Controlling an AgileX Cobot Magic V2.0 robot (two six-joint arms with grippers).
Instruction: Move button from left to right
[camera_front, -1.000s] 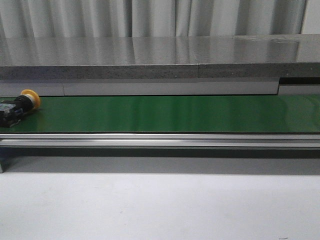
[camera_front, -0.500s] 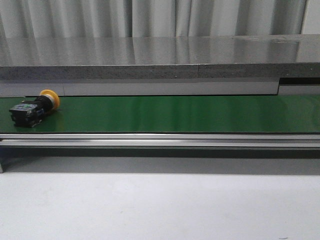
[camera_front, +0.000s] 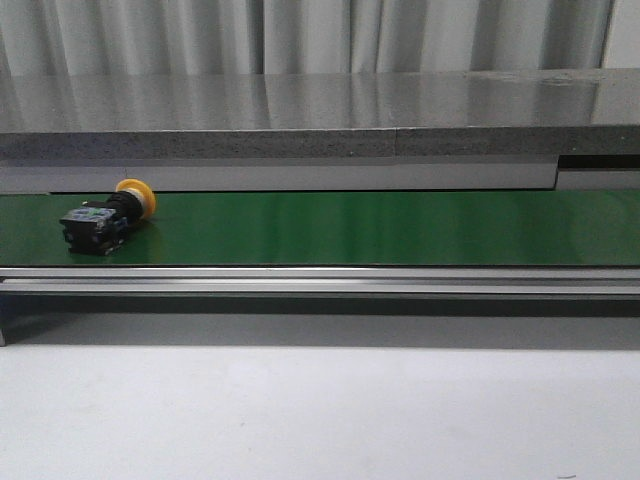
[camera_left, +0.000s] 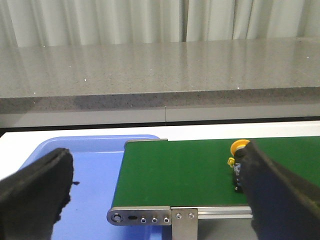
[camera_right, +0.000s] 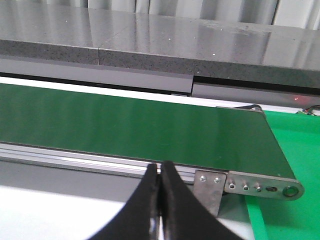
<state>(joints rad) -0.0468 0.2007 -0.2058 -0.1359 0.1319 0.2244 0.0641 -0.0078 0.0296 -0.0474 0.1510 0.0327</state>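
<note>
The button (camera_front: 105, 217) lies on its side on the green conveyor belt (camera_front: 360, 228) near the left end, with its yellow-orange cap pointing back right and its black body toward the front. In the left wrist view the button (camera_left: 236, 152) shows partly behind one finger. My left gripper (camera_left: 157, 192) is open wide and empty, in front of the belt's left end. My right gripper (camera_right: 160, 172) is shut and empty, in front of the belt's right part. Neither gripper shows in the front view.
A blue tray (camera_left: 95, 170) sits at the belt's left end. A green tray (camera_right: 292, 165) sits at the belt's right end. The belt has a metal side rail (camera_front: 320, 282) along its front. A grey stone ledge (camera_front: 320, 120) runs behind the belt.
The button has travelled rightward along the belt from the far left edge of the front view. No gripper shows in any front frame.
</note>
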